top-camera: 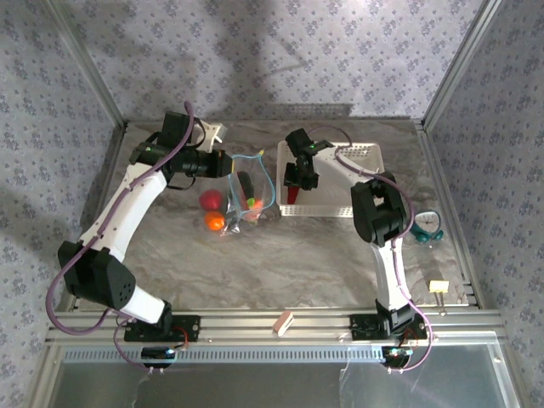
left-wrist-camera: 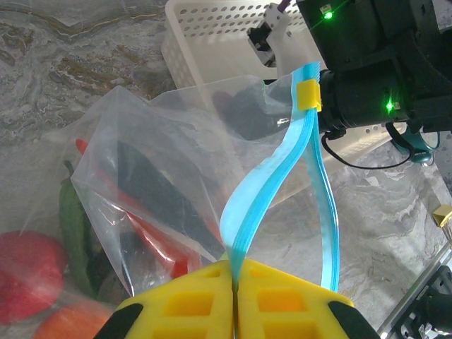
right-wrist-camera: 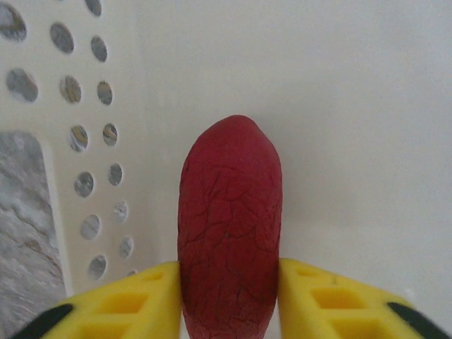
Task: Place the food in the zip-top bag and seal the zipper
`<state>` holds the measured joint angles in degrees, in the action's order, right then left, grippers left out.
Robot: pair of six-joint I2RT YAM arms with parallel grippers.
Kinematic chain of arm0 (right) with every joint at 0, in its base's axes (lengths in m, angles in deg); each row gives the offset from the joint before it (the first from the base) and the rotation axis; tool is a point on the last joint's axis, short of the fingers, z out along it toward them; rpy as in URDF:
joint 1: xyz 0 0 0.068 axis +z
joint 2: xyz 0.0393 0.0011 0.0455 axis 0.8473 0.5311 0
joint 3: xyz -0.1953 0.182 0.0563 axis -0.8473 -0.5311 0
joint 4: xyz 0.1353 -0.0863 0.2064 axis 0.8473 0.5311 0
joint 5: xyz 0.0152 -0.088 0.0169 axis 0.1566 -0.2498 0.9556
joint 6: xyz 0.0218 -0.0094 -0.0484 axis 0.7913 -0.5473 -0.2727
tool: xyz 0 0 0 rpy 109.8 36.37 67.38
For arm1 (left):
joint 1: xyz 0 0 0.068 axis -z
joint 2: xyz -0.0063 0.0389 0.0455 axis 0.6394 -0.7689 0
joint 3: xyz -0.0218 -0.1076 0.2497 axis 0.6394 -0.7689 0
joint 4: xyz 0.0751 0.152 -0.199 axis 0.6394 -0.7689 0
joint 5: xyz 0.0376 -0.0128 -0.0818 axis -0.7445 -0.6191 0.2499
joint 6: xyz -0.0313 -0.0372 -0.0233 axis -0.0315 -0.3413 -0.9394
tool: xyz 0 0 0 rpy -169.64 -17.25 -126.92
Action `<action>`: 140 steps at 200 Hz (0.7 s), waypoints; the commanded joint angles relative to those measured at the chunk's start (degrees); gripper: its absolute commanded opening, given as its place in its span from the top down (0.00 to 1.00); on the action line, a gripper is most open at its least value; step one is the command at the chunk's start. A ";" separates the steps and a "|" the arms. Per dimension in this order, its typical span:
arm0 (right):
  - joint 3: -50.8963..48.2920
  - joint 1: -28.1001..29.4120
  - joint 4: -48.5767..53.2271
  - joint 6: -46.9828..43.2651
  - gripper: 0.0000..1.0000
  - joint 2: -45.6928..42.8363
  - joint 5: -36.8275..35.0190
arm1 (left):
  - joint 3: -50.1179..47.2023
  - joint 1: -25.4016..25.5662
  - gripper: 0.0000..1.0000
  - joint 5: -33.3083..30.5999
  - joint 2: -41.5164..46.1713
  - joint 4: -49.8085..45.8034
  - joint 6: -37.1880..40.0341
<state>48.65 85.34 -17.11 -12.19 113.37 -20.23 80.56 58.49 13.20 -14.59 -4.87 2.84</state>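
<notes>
My left gripper (left-wrist-camera: 235, 272) is shut on the light-blue zipper (left-wrist-camera: 272, 176) and holds the clear zip-top bag (left-wrist-camera: 155, 176) up, its mouth gaping; a yellow slider (left-wrist-camera: 308, 94) sits at the strip's far end. A dark vegetable, a green vegetable and a red chili (left-wrist-camera: 152, 240) lie inside the bag (top-camera: 246, 194). A red tomato (top-camera: 210, 201) and an orange (top-camera: 214, 221) lie beside it. My right gripper (right-wrist-camera: 229, 282) is shut on a dark red vegetable (right-wrist-camera: 229, 226) just above the white basket's floor (right-wrist-camera: 353, 106); this gripper (top-camera: 293, 189) hangs over the basket's left end.
The white perforated basket (top-camera: 361, 161) stands right of the bag. A teal object (top-camera: 429, 228) and a small yellowish piece (top-camera: 439, 286) lie near the table's right edge. A small block (top-camera: 283, 323) rests on the front rail.
</notes>
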 commanded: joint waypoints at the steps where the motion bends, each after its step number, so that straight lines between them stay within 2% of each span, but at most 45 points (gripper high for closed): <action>1: 2.14 -0.38 5.59 -1.20 0.75 3.53 -2.32 | -0.17 -0.46 0.90 1.03 -0.33 0.94 0.79; 21: 0.22 -1.22 4.67 -1.26 0.83 2.89 -3.46 | -0.12 -0.46 0.90 0.82 -0.24 0.65 0.96; 49: -2.14 -2.49 4.42 -1.50 0.84 0.65 -6.56 | -0.08 -0.46 0.90 0.64 -0.38 0.59 0.92; 73: -3.08 -3.58 4.36 -2.87 0.90 -1.02 -7.89 | -0.13 -0.46 0.90 0.84 -0.74 0.88 0.79; 107: -6.69 -4.17 -1.76 -3.18 0.90 -7.50 -6.82 | -0.30 -0.48 0.90 1.01 -1.93 1.00 0.58; 140: -8.57 -3.08 -6.45 -4.74 0.89 -15.15 -9.95 | -0.26 -0.46 0.90 0.99 -2.90 1.05 0.53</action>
<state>40.74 81.34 -19.60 -14.79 105.72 -26.31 80.54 58.49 13.20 -16.73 -4.70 2.82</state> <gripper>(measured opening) 0.174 0.098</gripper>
